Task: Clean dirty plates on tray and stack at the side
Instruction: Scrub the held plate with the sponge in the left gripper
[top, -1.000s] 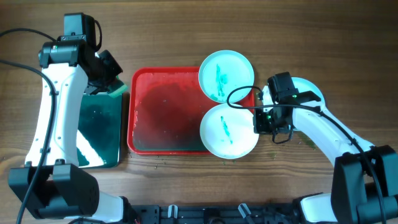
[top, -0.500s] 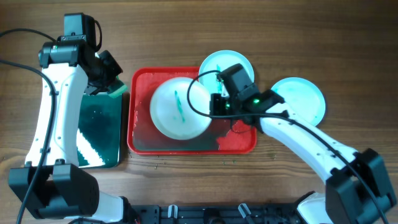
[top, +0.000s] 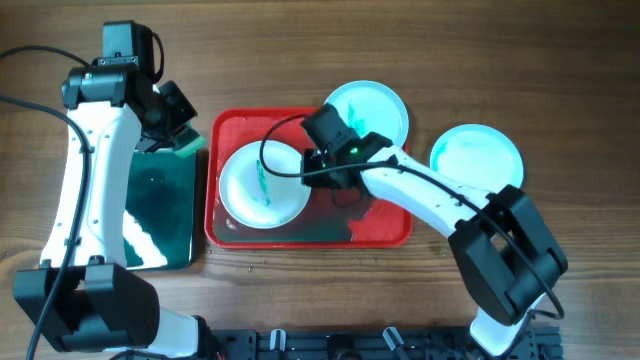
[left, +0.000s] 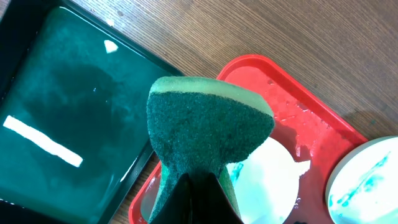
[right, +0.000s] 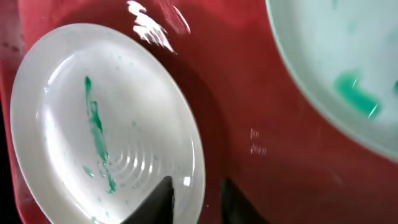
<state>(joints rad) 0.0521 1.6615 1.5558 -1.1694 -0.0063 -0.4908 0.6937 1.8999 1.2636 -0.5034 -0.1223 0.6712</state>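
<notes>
My right end effector (right: 194, 200) is straddling the rim of the smeared plate (top: 262, 185) lying left in the tray (top: 385, 228); clamped or not, I cannot tell. The left end effector (left: 198, 196) is squeezing the sponge (left: 208, 127). A loose plate is risking sliding under scrubbing.

First plate (top: 262, 185) in tray (top: 330, 225), left half; second plate (top: 380, 105) over tray's upper-right corner; third plate (top: 478, 160) on table (top: 300, 50), right of tray; smaller tray (top: 155, 210) far left

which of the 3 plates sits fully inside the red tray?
The streaked plate on the tray's left half. The upper plate overhangs the tray's top-right corner; the far-right plate lies on the table.
</notes>
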